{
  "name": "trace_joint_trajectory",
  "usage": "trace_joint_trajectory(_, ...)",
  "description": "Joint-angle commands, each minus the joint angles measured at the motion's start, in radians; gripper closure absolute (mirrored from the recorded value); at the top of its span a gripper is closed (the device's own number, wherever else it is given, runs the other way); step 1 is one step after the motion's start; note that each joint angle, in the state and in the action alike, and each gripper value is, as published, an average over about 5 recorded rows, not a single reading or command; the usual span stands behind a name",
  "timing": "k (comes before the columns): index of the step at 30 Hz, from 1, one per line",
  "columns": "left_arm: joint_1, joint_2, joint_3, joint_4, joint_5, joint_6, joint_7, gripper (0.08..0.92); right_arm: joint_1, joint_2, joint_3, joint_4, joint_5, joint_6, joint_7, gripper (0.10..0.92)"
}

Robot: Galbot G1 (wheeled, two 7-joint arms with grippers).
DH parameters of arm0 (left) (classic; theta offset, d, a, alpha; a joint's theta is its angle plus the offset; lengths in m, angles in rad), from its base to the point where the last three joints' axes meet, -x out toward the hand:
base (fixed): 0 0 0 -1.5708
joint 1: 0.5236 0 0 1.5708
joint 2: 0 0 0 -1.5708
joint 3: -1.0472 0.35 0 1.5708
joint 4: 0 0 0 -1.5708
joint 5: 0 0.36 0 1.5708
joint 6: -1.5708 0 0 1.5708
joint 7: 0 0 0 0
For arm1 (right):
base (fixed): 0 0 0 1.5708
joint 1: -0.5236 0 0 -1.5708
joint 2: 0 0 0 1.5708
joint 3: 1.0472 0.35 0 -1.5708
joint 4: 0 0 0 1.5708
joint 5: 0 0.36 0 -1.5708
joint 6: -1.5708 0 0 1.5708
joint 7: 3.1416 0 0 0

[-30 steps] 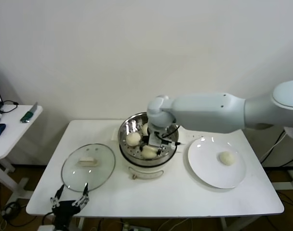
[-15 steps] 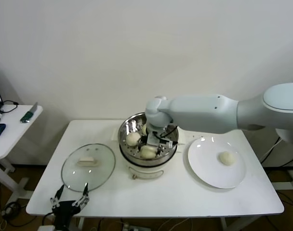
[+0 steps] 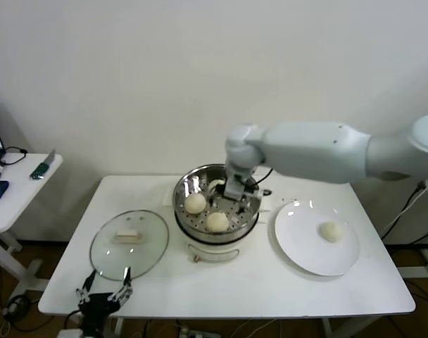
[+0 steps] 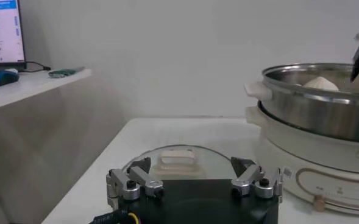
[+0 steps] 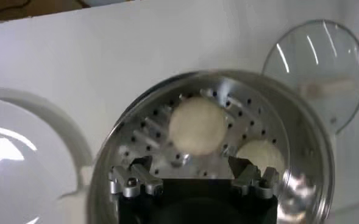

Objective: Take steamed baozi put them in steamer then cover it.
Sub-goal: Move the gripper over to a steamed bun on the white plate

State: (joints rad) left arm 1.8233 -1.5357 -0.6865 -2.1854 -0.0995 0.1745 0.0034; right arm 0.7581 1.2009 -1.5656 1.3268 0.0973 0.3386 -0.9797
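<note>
Right gripper [image 3: 236, 199] hangs over the steamer [image 3: 215, 209], jaws wide, holding nothing. Steamer sits mid-worktop [image 3: 228, 282] on its white pot base [image 3: 212, 250]. Two baozi show on the perforated floor, one at the left [image 3: 194, 203] and one at the front [image 3: 216, 222]; a third looks partly hidden behind the gripper. One more baozi [image 3: 331, 231] lies on the white plate [image 3: 298, 243] to the steamer's right. Glass lid [image 3: 129, 243] lies flat on the worktop left of the steamer. Left gripper [image 3: 101, 298] is parked well above the worktop's front edge near the lid, jaws wide, empty.
</note>
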Motion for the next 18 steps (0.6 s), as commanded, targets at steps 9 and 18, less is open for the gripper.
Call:
trace_joint_trajectory(9, -0.013, 0.007, 0.006, 0.004, 0.000, 0.003, 0.002, 0.177, 0.295, -0.350, -0.239, -0.156, 0.458, -0.258, -0.199, 0.203)
trace_joint_trajectory(18, -0.015, 0.008, 0.005, 0.011, -0.001, 0.005, 0.004, 0.177, 0.096, -0.562, -0.193, -0.183, 0.320, -0.375, -0.154, 0.203)
